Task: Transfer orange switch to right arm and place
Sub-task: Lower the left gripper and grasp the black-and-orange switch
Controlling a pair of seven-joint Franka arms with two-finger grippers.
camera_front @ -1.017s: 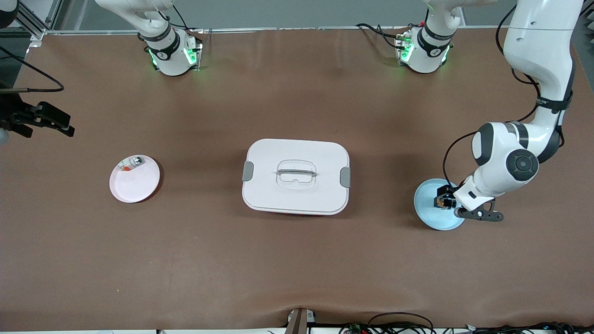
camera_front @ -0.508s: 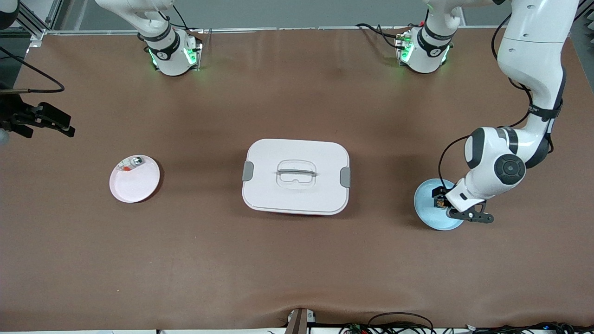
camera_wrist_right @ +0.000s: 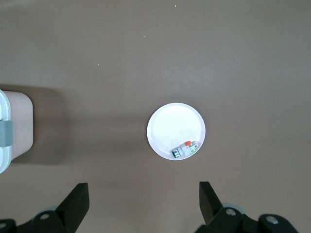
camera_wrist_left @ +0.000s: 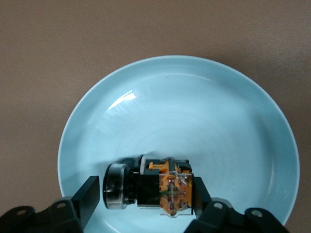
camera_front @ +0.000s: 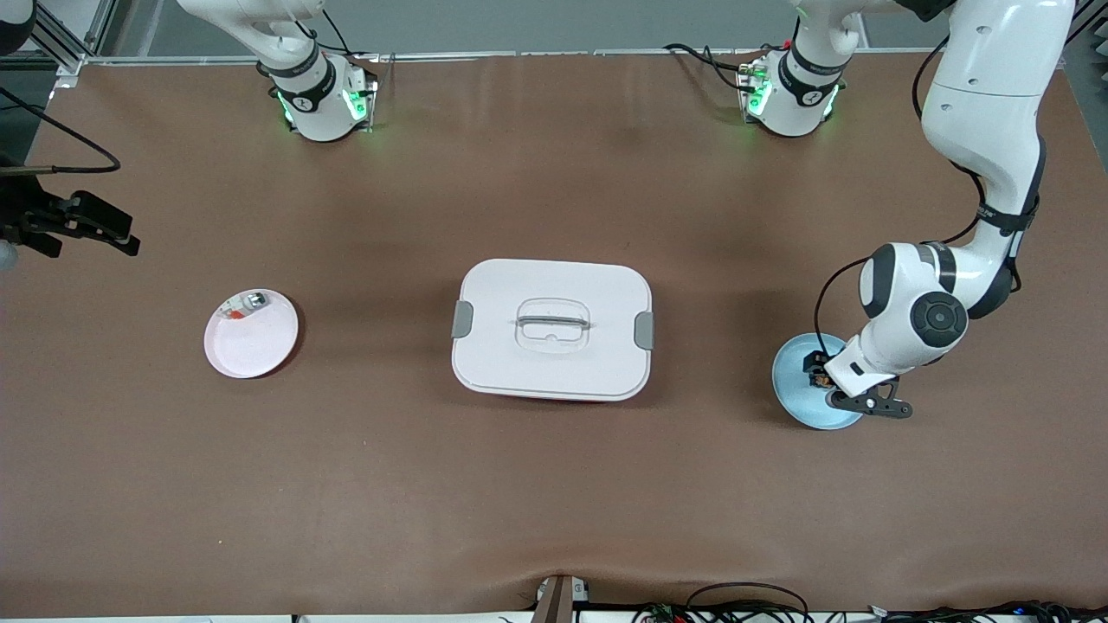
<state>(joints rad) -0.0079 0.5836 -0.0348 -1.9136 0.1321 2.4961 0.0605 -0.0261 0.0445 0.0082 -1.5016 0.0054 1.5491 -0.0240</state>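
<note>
While the right arm [camera_front: 286,52] waits high over the table [camera_front: 554,484] at its own end, the left arm [camera_front: 969,216] is down at the blue plate [camera_front: 792,381].

Largest to smallest:
- White lidded box [camera_front: 552,329], mid-table, between the two plates.
- Blue plate toward the left arm's end; white plate [camera_front: 251,333] toward the right arm's end, holding a small silver-and-red breaker [camera_wrist_right: 185,149].
- Switch [camera_wrist_left: 155,187] lies in the blue plate, on its side.

Key relation: the switch sits directly between the left gripper [camera_wrist_left: 143,194] fingers, its long axis running finger to finger, silver cap toward one pad, orange block toward the other. Left arm is far nearer; the right gripper [camera_wrist_right: 141,199] is well apart, above the white plate.

Left claw: partly closed around the switch. One finger looks to touch the orange end; a thin gap shows at the cap end, so no firm grip yet by my reading. Right claw: spread wide, holding nothing.

Next likely: finish the squeeze, lift, carry toward the right arm.
</note>
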